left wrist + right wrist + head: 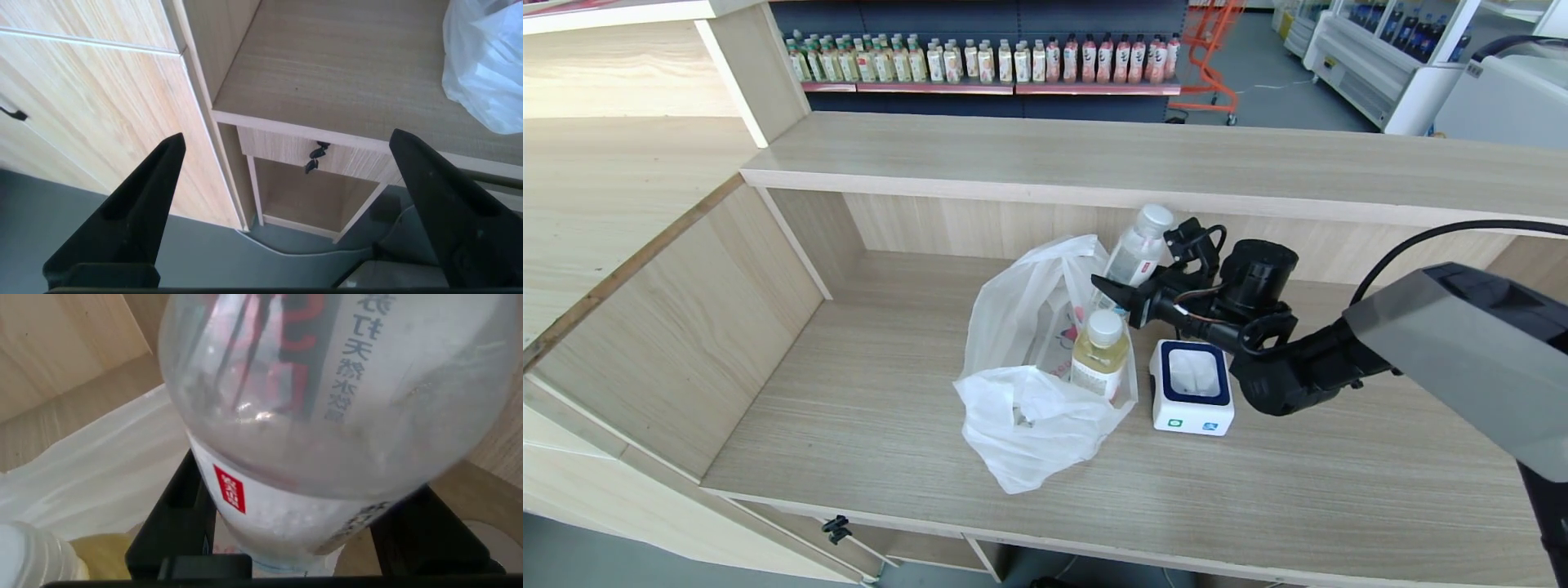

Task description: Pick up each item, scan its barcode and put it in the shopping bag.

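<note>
Wooden counter (849, 425): my right gripper (1131, 298) extended above the white shopping bag (1013, 408) rim, clamped on a tilted clear bottle (1137, 249); my left gripper (288, 139) spread wide, high before the counter's front edge

The clear bottle (343, 408), across the top of the right wrist view, bears dark and red characters and a small red tag with white ones. The scanner (1191, 385), centre of the head view, shows a green icon and a blue icon on its front. Other print is too small to read.
</note>
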Available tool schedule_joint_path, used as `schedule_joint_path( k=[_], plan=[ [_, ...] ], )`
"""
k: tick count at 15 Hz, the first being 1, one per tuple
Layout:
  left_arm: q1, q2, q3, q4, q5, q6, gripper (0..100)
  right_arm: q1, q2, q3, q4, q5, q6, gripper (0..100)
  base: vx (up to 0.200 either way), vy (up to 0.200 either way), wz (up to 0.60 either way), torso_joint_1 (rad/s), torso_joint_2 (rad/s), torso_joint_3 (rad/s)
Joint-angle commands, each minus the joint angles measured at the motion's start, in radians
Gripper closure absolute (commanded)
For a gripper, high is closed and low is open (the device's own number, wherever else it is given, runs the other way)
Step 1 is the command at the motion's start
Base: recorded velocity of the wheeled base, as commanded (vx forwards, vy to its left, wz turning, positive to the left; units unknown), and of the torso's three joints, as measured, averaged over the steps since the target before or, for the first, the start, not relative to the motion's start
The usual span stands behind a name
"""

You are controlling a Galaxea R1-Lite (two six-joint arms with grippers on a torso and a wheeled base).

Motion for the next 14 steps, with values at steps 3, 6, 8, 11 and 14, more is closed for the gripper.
schedule_joint_path(
  k=[3, 6, 8, 11, 14],
  plan=[
    [0.000, 0.000, 0.000, 0.000, 0.001, 0.000, 0, 0.023, 0.101, -0.102, 0.001, 0.000, -0.011, 100, 0.000, 0.000, 0.00, 0.000, 0.00, 0.000],
    [0.000, 0.000, 0.000, 0.000, 0.001, 0.000, 0, 0.023, 0.135, -0.111, -0.002, 0.000, -0.055, 100, 0.000, 0.000, 0.00, 0.000, 0.00, 0.000],
    [0.000, 0.000, 0.000, 0.000, 0.001, 0.000, 0, 0.020, 0.147, -0.111, -0.002, 0.001, -0.086, 100, 0.000, 0.000, 0.00, 0.000, 0.00, 0.000],
    [0.000, 0.000, 0.000, 0.000, 0.001, 0.000, 0, 0.016, 0.162, -0.113, -0.008, 0.003, -0.118, 100, 0.000, 0.000, 0.00, 0.000, 0.00, 0.000],
    [0.000, 0.000, 0.000, 0.000, 0.001, 0.000, 0, 0.008, 0.169, -0.111, -0.008, 0.006, -0.163, 100, 0.000, 0.000, 0.00, 0.000, 0.00, 0.000]
  ],
)
